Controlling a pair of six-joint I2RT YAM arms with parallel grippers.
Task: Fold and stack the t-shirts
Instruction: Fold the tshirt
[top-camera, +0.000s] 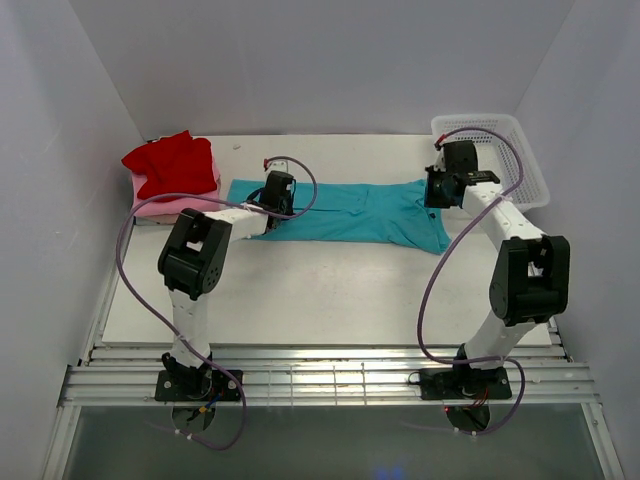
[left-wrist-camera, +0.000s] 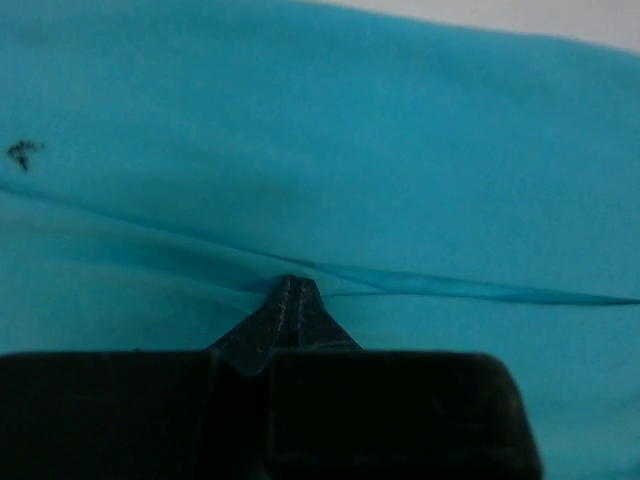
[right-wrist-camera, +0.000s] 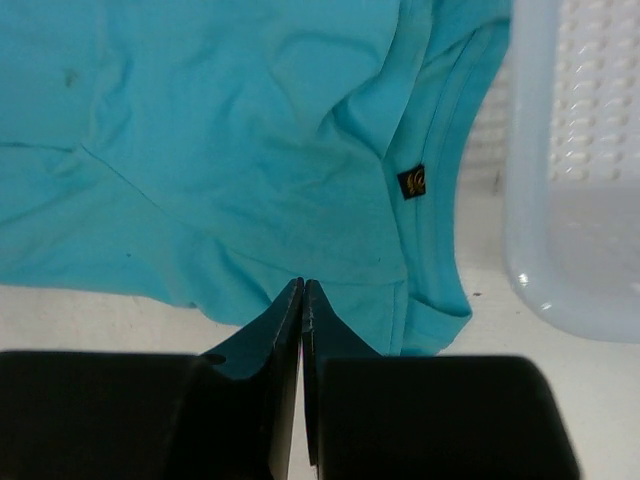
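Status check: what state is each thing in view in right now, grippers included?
teal t-shirt: folded into a long strip, lightly creased.
left gripper: shut, pinching a fold of the teal t-shirt.
right gripper: shut at the teal t-shirt's edge; hold on cloth unclear.
red t-shirt: folded, lying on the pink t-shirt.
pink t-shirt: folded, under the red t-shirt.
basket: upright.

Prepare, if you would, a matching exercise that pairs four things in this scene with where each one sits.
Things:
1. teal t-shirt
2. red t-shirt
3. pink t-shirt
4. white mesh basket

Places:
A. far right corner of the table
B. far left, lying on top of another shirt
C. lying across the middle
D. far left, underneath another shirt

Pairs: 1-C, 2-B, 3-D, 4-A
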